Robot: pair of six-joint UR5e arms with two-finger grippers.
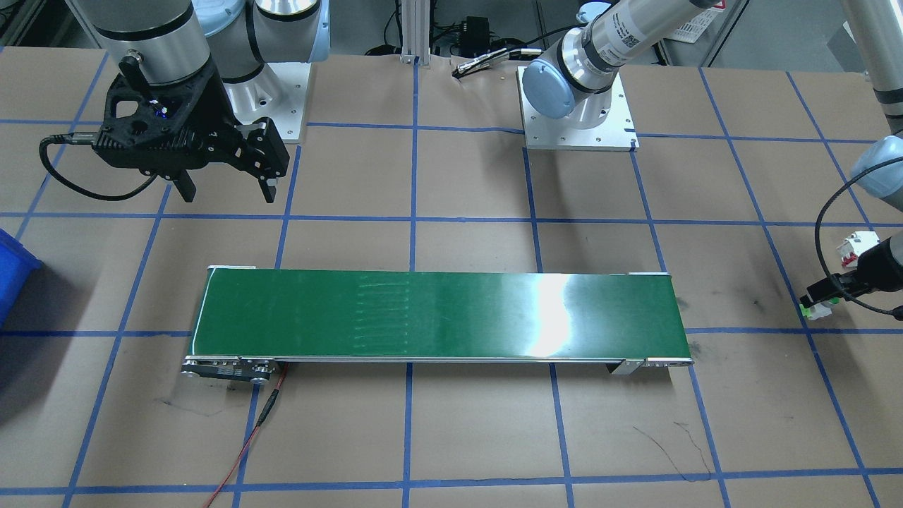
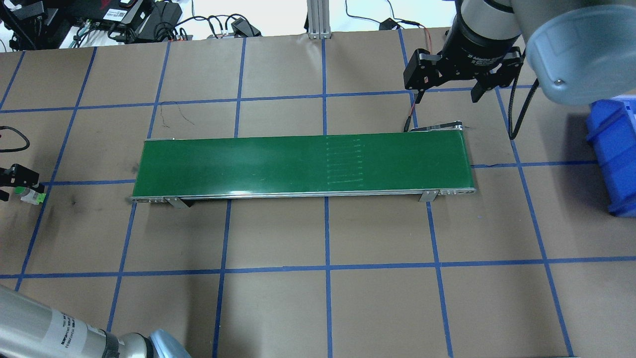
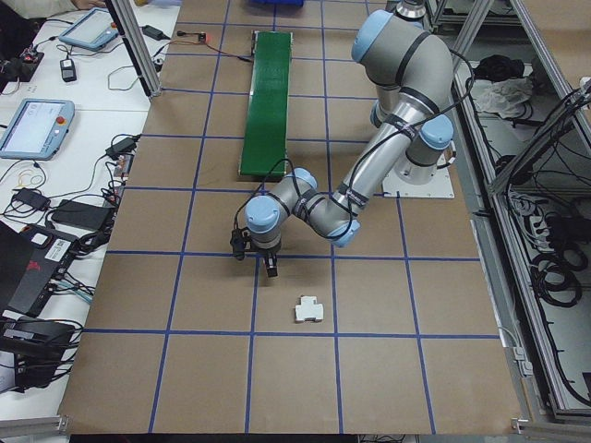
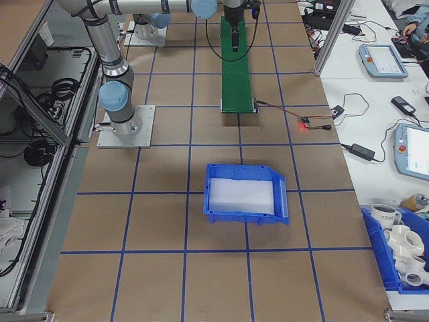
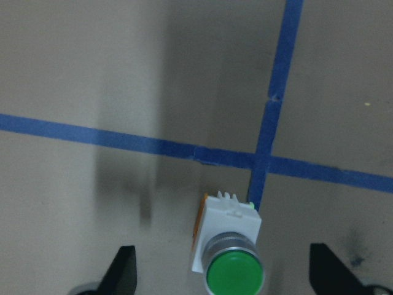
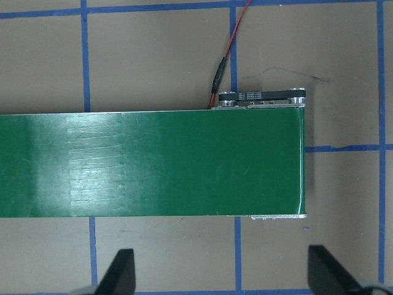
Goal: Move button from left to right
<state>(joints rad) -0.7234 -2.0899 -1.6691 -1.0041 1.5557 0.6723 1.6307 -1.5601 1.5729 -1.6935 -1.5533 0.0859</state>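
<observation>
The button (image 5: 232, 255) stands upright on the brown table, with a green round cap, a grey collar and a white body. It sits between the wide-apart fingers (image 5: 124, 271) of my left gripper (image 5: 224, 273), which is open and touches nothing. This is at the table's far left end (image 2: 31, 195), beyond the green conveyor belt (image 2: 303, 161). My right gripper (image 6: 224, 273) hangs open and empty above the belt's other end (image 1: 226, 187).
A white block with red marks (image 1: 857, 245) lies close to the left gripper, farther from the belt. A blue bin (image 2: 613, 149) stands at the right end of the table. A red wire (image 6: 228, 52) runs from the belt's motor end.
</observation>
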